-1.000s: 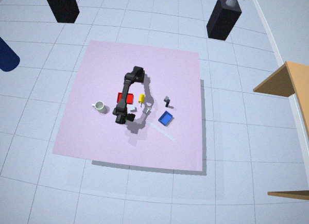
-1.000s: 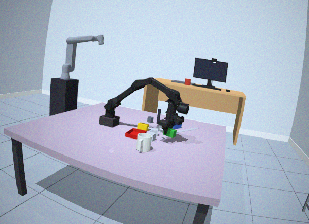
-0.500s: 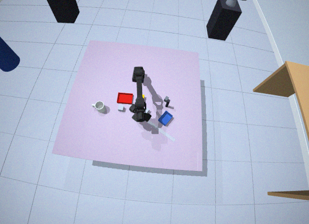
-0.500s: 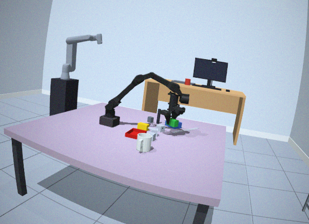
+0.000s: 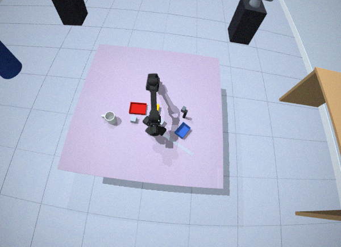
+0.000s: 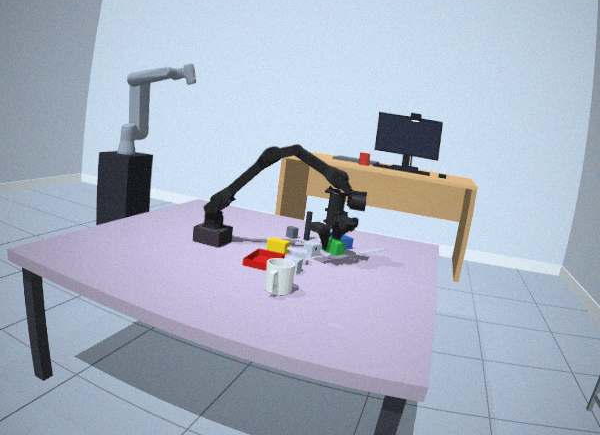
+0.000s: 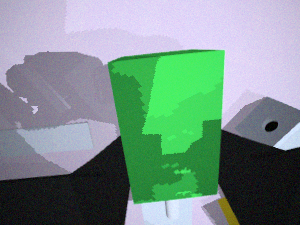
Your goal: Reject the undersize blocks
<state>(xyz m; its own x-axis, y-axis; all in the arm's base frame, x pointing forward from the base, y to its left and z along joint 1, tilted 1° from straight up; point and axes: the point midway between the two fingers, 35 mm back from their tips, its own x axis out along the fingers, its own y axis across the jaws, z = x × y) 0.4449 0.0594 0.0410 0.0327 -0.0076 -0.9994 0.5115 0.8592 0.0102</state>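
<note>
Gripper: clenching the green GO gauge, its pin pointing at a pale surface
Red reject tray: lying at eleven o'clock from the gripper, top view
Steel block: sitting just off the tray's seven o'clock

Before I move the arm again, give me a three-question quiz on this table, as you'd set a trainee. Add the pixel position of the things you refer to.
1. True or false: the red tray (image 5: 137, 108) (image 6: 259, 259) has a steel block in it.
2. Which is the gripper (image 6: 330, 246) (image 7: 164, 132) holding? A) the mug B) the green gauge C) the yellow block
3. Fill in the blank: the tray on the far side of the arm from the red one is ____.

Key: 1. False; the floor of the red tray shows bare from the top. 2. B; the green gauge (image 6: 335, 246) (image 7: 182, 100) is between its fingers. 3. Blue.
</note>
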